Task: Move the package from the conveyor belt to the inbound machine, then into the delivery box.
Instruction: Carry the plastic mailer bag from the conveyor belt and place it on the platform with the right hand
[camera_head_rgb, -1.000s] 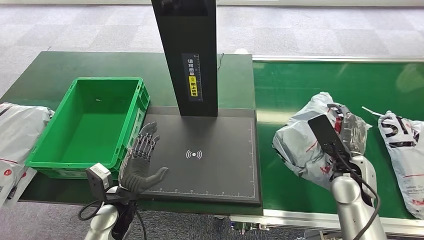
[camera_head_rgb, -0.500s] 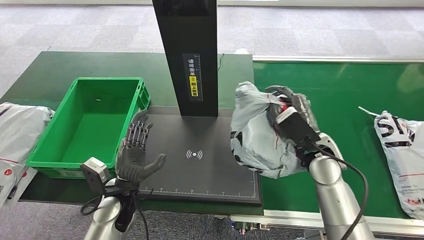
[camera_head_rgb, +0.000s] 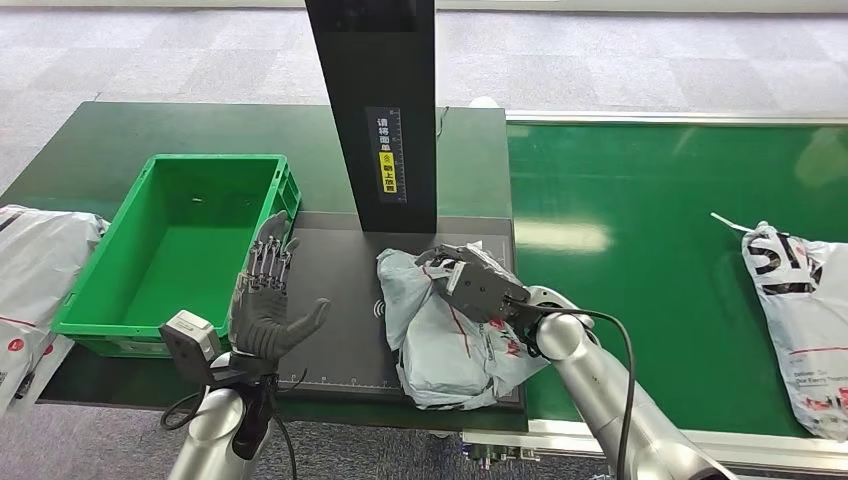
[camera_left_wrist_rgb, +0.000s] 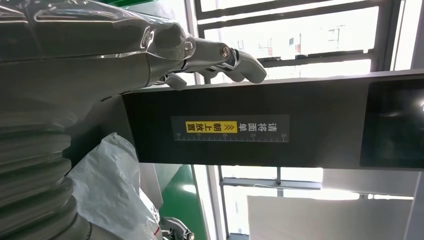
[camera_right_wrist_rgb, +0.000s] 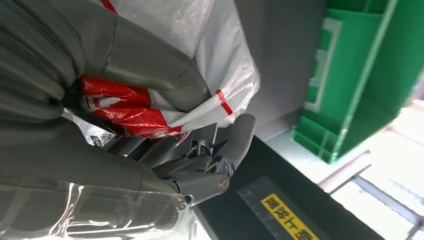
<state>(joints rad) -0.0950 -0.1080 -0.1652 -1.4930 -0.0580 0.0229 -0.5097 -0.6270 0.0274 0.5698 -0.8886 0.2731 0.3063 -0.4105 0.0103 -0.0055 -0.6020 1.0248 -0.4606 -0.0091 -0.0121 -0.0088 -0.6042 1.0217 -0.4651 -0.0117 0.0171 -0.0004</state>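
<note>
A grey-white plastic package (camera_head_rgb: 440, 335) with red print lies on the black scanning pad of the inbound machine (camera_head_rgb: 340, 270), and my right hand (camera_head_rgb: 472, 280) grips its top. In the right wrist view the fingers (camera_right_wrist_rgb: 150, 75) clamp the red-and-white plastic (camera_right_wrist_rgb: 135, 112). My left hand (camera_head_rgb: 265, 300) stands upright with fingers spread over the pad's left edge, holding nothing. The package (camera_left_wrist_rgb: 112, 185) also shows in the left wrist view, past my left hand (camera_left_wrist_rgb: 150, 50). The green delivery box (camera_head_rgb: 180, 250) sits empty left of the pad.
The machine's black post (camera_head_rgb: 375, 110) rises behind the pad. The green conveyor belt (camera_head_rgb: 650, 200) lies to the right, with another printed package (camera_head_rgb: 800, 300) at its right edge. A further package (camera_head_rgb: 30, 270) lies at the far left.
My right hand has carried the package left and down, from above the pad's right edge onto the scanning pad. My left hand has stayed nearly still.
</note>
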